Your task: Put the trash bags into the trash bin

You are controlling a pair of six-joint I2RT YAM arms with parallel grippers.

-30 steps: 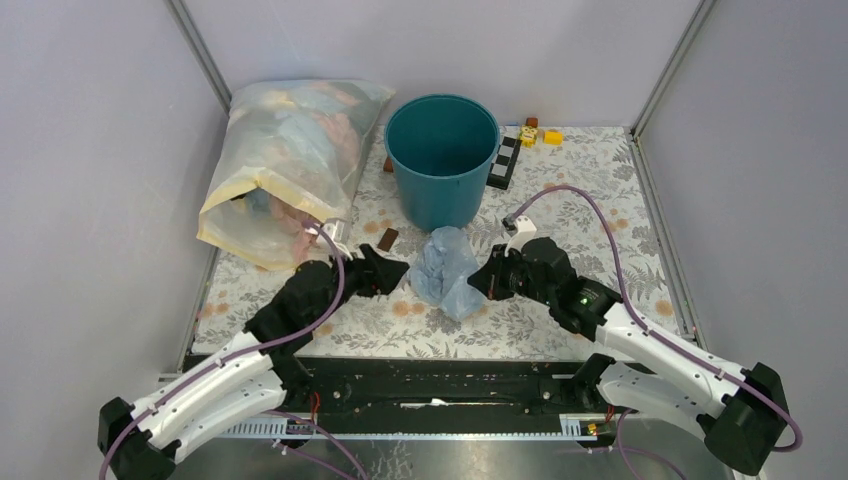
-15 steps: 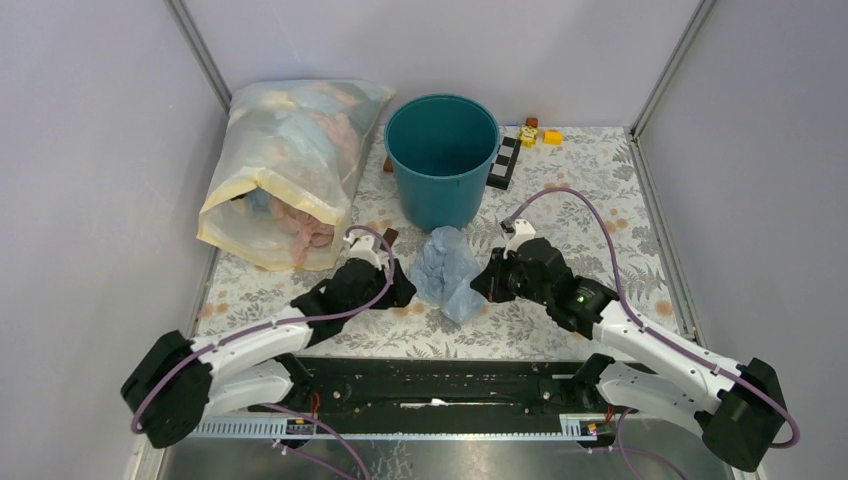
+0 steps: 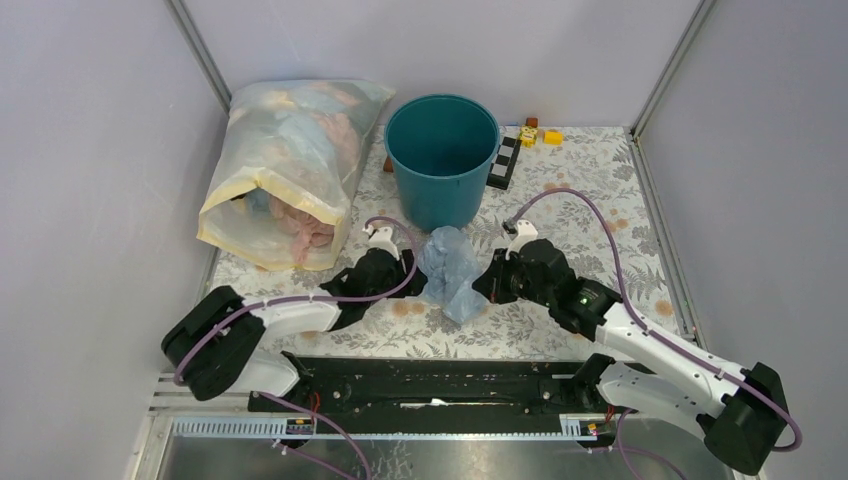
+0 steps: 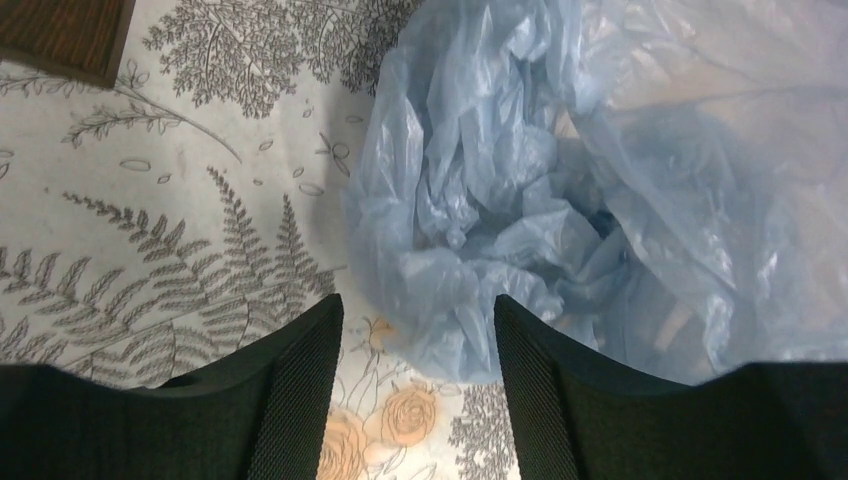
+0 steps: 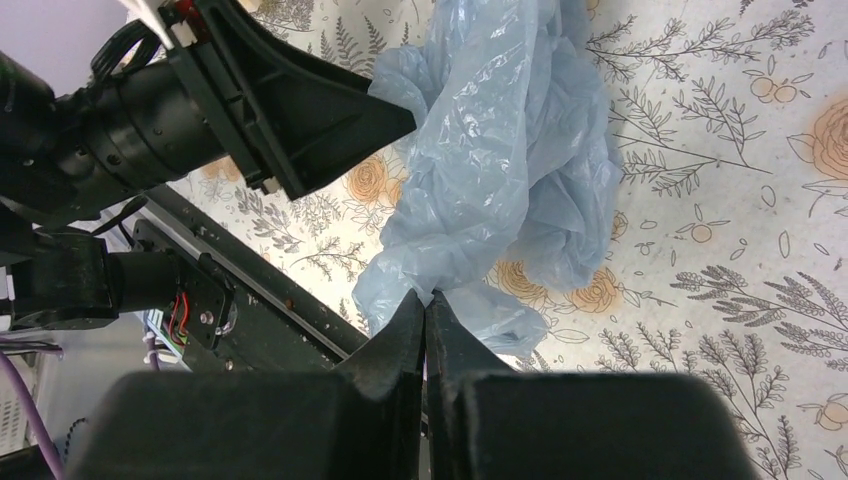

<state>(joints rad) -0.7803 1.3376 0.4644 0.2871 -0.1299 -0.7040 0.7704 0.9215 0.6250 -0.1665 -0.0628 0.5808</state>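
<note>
Top external: crumpled trash bag (image 3: 450,272) stretches lengthwise toward the trash bin (image 3: 440,198).

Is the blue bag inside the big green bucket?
No, the blue bag lies crumpled on the table in front of the teal bin, whose inside looks empty from the top view.

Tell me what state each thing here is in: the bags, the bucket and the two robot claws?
Round dark teal plastic bin: upright, open, nothing visible inside.
Thin pale blue plastic film bag: crumpled in a heap, outside the bin.
Large cloudy yellow-edged plastic bag: lying down, stuffed full.
Left end effector: open, blue bag's edge between its fingers.
Right end effector: shut on the blue bag.
</note>
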